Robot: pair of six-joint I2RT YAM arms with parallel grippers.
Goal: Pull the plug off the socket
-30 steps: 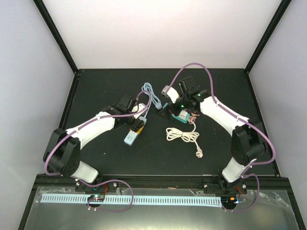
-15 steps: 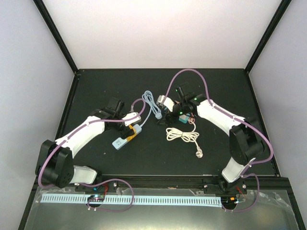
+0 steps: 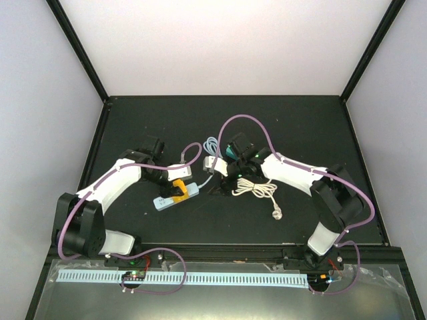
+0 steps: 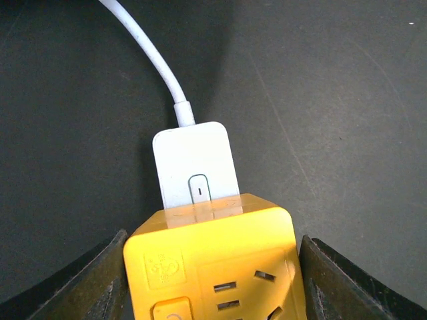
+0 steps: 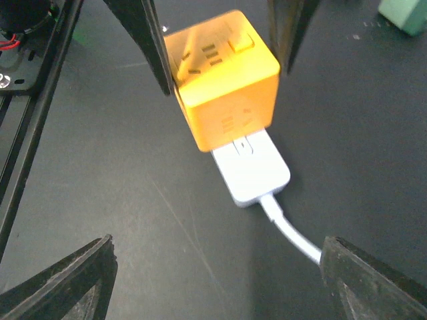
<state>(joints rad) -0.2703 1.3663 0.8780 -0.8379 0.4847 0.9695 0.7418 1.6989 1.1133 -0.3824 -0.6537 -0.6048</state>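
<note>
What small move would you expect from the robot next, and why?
Probably the right gripper eases forward and closes on the white socket. The left gripper clamps the yellow plug, the plug sits in the socket, and the right gripper stands wide open, short of the socket.

Bare mat [image 5: 133,220] flanks the white socket [image 5: 252,170]; left gripper [image 4: 212,243] blocks the plug [image 5: 220,80] sides.
</note>
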